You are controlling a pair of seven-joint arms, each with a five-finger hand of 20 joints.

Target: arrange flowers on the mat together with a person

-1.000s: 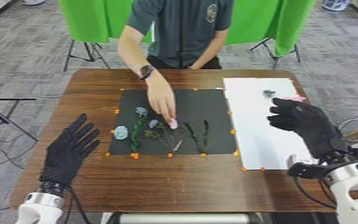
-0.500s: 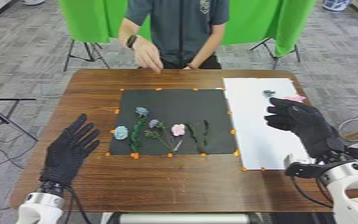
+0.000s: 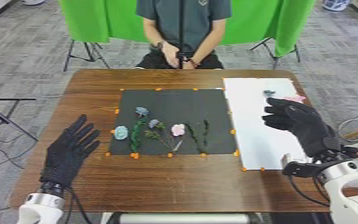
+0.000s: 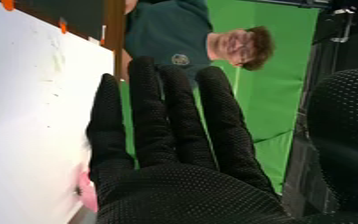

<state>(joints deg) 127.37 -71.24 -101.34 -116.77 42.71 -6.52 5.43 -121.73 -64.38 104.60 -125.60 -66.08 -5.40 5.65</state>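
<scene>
Right now, pink flower (image 3: 295, 98) lies on the white board (image 3: 255, 145), just beside the right hand (image 3: 297, 121), released, dotted black fabric, fingers extended. Left hand (image 3: 63, 159) empty, straight-fingered, near the dark mat (image 3: 198, 100) with rounded blooms (image 3: 177, 130), thin green stems (image 3: 206, 135).

The person's hand (image 3: 171, 54) has withdrawn from the pink flower (image 3: 177, 130) beyond the table (image 3: 158, 182)

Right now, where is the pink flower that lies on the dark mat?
In the head view, the pink flower lies on the dark mat, just left of the green stems.
</scene>
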